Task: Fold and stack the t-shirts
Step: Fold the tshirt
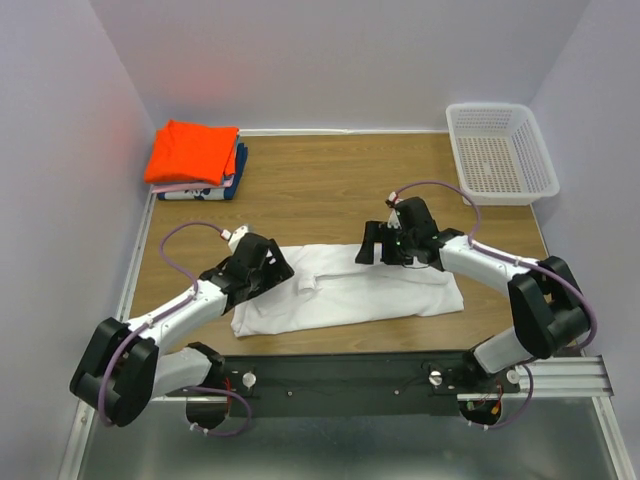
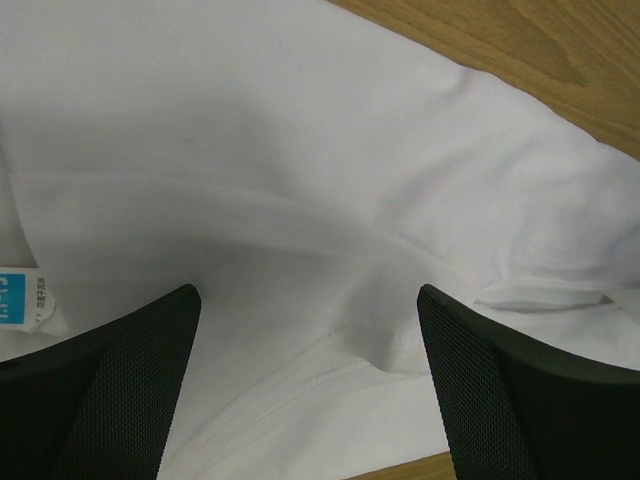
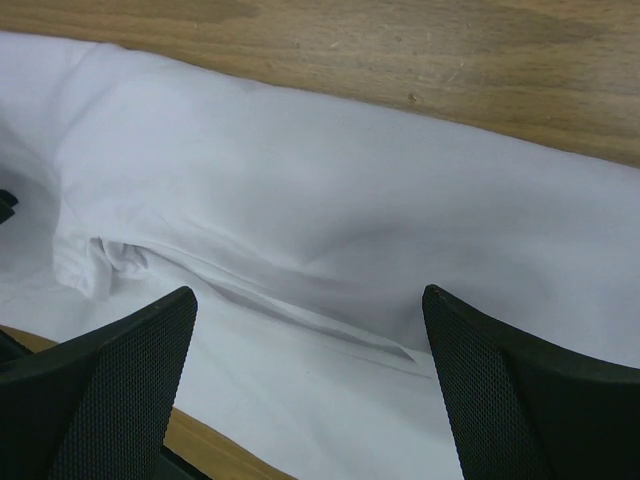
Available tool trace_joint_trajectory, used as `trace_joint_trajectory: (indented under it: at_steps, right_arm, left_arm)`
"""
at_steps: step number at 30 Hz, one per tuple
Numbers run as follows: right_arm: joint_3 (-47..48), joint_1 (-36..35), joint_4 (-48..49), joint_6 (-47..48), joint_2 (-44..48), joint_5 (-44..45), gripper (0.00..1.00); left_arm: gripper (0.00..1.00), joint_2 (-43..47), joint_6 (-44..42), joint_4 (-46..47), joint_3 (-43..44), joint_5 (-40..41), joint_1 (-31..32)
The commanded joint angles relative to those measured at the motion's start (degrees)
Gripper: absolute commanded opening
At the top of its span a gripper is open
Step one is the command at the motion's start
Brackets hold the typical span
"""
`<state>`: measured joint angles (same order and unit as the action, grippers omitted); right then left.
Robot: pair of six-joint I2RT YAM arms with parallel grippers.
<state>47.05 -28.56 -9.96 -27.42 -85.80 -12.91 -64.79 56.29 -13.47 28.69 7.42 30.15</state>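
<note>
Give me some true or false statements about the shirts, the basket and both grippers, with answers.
1. The orange shirt lies on top of the dark blue shirt. True.
2. The white shirt is in the basket. False: it lies on the table, under both arms.
3. The left gripper and right gripper are both open over the white shirt. True.
4. The orange shirt sits at the table's far right corner. False: far left; the basket is far right.
</note>
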Motion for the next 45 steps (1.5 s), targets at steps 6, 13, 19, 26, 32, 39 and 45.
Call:
trace_joint_trajectory:
  at_steps: [6, 13, 19, 26, 32, 39, 45]
  right_arm:
    - [-4.8, -3.7, -3.2, 2.0, 5.7, -1.5, 1.0]
    - [-11.5, -3.7, -7.1, 2.0, 9.9, -1.2, 1.0]
    - [-9.1, -3.7, -9.6, 2.1, 16.9, -0.8, 1.0]
    - [-3.5, -3.7, -10.0, 2.7, 20.4, 7.7, 1.0]
    - [3.0, -3.7, -10.1, 0.9, 7.2, 14.0, 1.0]
    - [1.2, -3.8, -9.8, 0.4, -0.3, 9.0, 1.0]
    - [-5.4, -3.8, -9.7, 0.0, 4.0, 6.3, 1.0]
  left_arm:
    - [0.97, -1.3, -3.3, 1.3, -1.0, 1.5, -5.1]
    - [0.97, -1.7, -5.4, 1.3, -2.1, 1.3, -8.6]
    - [0.97, -2.5, -6.1, 0.2, -0.7, 1.4, -9.0]
    - [0.97, -1.2, -6.5, -0.2, 0.0, 0.7, -9.1]
    - [0.97, -1.6, -7.0, 0.8, -0.2, 0.1, -9.1]
    - [0.97, -6.5, -7.7, 3.5, 0.5, -0.5, -9.0]
    - [0.98, -17.7, -9.2, 6.3, 6.9, 2.2, -9.1]
